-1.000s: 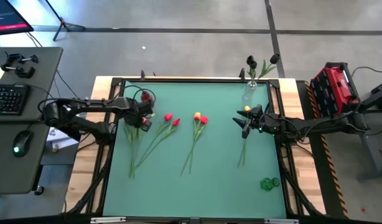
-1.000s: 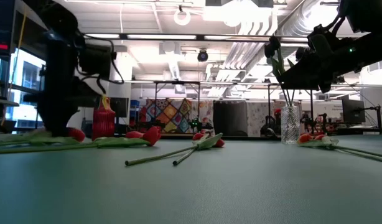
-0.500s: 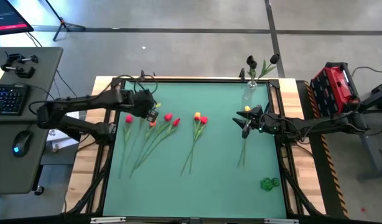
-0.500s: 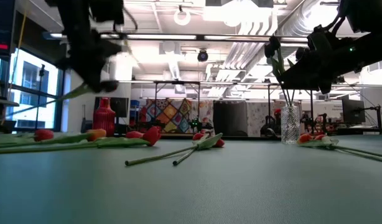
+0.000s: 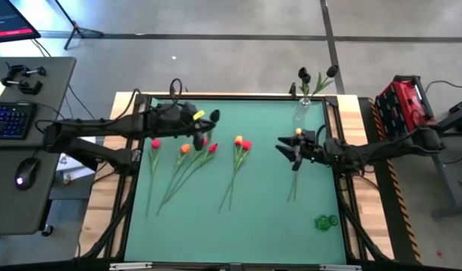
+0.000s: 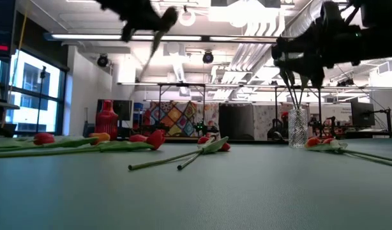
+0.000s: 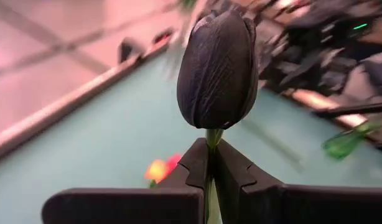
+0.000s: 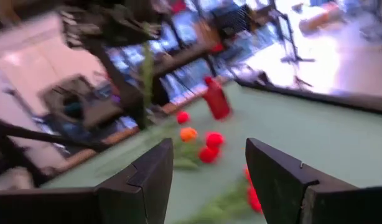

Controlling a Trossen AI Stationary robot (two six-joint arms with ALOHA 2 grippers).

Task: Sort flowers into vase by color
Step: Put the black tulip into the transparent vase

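Note:
My left gripper (image 5: 206, 120) is raised over the table's far left part, shut on a near-black tulip (image 7: 217, 68). Its dark head (image 5: 214, 117) sticks out past the fingers. Its green stem (image 6: 152, 48) trails down below them. Red and orange tulips (image 5: 185, 148) lie flat on the green mat (image 5: 253, 226). At the far right edge a clear glass vase (image 5: 302, 111) holds two dark tulips (image 5: 304, 75). My right gripper (image 5: 285, 147) hovers open in front of the vase, with nothing between its fingers (image 8: 150, 171). My left gripper pinches the tulip's stem just under the head (image 7: 210, 140) between its two fingers. The fingers lie across the stem. The flower is lifted clear of the mat, with its head beyond the fingers and the rest of the stem hanging slack below.
A red vase (image 6: 106, 120) stands at the far left of the mat. Two more tulips lie below my right gripper, and a small green object (image 5: 325, 221) sits near the front right. A red toolbox (image 5: 402, 105) and a desk with a keyboard (image 5: 9, 120) flank the table.
My left gripper has risen from the flowers lying at the left and swung toward the table's right, tipping from pointing down to nearly level. The dark tulip has come up with it, clear of the mat. My right gripper has turned a little and edged toward the left.

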